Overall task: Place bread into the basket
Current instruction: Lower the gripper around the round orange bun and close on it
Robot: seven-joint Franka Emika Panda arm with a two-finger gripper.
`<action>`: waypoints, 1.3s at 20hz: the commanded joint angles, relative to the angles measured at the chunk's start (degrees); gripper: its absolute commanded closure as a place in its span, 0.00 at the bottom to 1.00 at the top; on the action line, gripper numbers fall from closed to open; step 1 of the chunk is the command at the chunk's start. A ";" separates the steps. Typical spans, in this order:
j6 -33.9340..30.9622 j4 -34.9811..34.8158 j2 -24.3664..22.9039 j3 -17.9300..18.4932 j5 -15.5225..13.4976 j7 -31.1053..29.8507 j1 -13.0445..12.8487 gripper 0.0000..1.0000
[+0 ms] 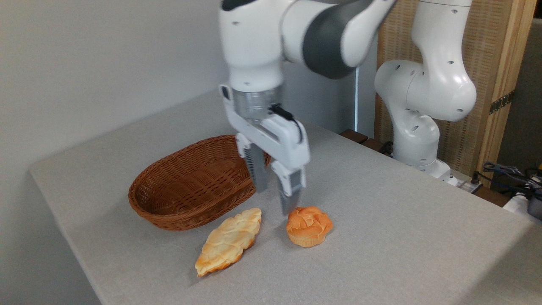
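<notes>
The bread (309,225), a small round orange-brown bun with a swirled top, sits on the grey table near the front. The oval brown wicker basket (192,186) stands to its left and further back, with nothing visible inside. My gripper (275,197) hangs just above the table between the basket and the bun. It is open, with nothing between its fingers. Its right fingertip (290,204) is close to the bun's upper left edge; its left finger overlaps the basket's right rim in the picture.
A longer, flat, pale golden braided loaf (228,241) lies in front of the basket, left of the bun. The arm's white base (417,135) stands at the table's back right. Cables (508,171) lie at the far right. The table's front and left edges are near.
</notes>
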 commanded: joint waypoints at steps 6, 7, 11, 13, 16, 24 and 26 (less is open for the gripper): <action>1.01 -6.66 -2.13 4.70 0.62 6.22 -0.49 0.00; 1.19 -7.19 -1.95 4.70 0.62 6.31 -0.58 0.00; 3.12 -7.89 -0.99 4.70 0.62 6.40 -0.49 0.00; 3.47 -7.98 -0.90 4.70 0.62 6.48 -0.49 0.00; 4.52 -8.07 -0.02 4.70 4.99 7.89 -0.49 0.00; 5.58 -8.60 1.04 4.70 5.10 7.89 -0.40 0.37; 5.58 -8.60 1.13 4.70 5.01 7.89 -0.40 0.46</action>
